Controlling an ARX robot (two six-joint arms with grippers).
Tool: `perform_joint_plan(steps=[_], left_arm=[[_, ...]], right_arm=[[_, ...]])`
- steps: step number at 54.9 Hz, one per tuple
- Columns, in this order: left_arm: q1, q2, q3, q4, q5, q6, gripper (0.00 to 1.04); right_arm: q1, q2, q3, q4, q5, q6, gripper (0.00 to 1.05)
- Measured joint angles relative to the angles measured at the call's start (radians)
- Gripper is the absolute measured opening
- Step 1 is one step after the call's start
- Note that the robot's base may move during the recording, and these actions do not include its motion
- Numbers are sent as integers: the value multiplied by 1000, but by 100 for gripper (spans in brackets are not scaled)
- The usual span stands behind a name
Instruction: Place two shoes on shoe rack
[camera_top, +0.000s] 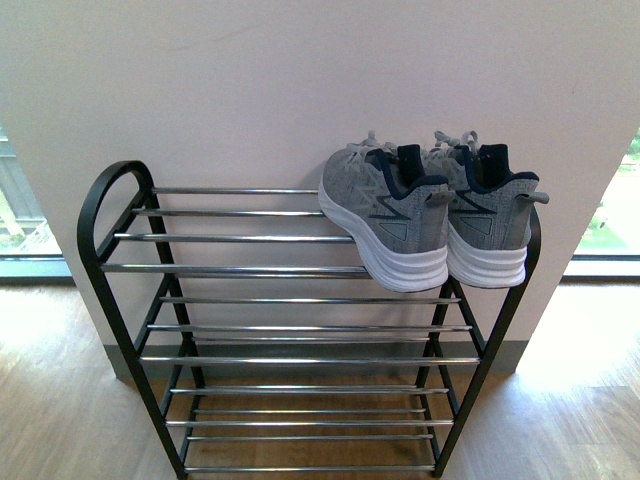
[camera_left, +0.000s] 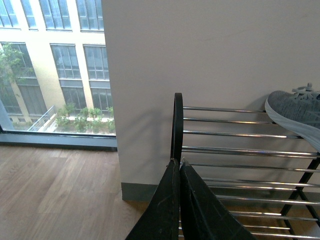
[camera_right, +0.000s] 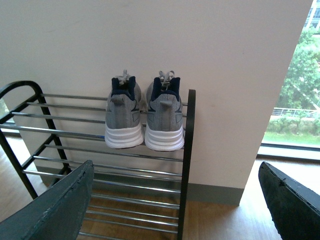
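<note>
White wall backs the shoe rack holding two grey sneakers.

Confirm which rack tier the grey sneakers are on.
The top tier: both grey sneakers sit at its right end, heels toward the front camera. No shoes show on the lower tiers.

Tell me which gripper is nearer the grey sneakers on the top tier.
Right, probably. The right gripper faces the grey sneakers heels-on at the right end of the shoe rack; the left gripper sits off its left end.
</note>
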Motion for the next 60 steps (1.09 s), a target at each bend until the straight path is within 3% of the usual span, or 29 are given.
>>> perform_joint_plan(steps=[19, 29, 60], left_arm=[[0, 0, 0, 0, -3, 0, 55], [0, 0, 0, 0, -2, 0, 96], [0, -1, 0, 0, 1, 3, 95]], right_arm=[[0, 0, 0, 0, -4, 0, 95], [0, 0, 0, 0, -4, 0, 95], [2, -1, 0, -2, 3, 0, 95]])
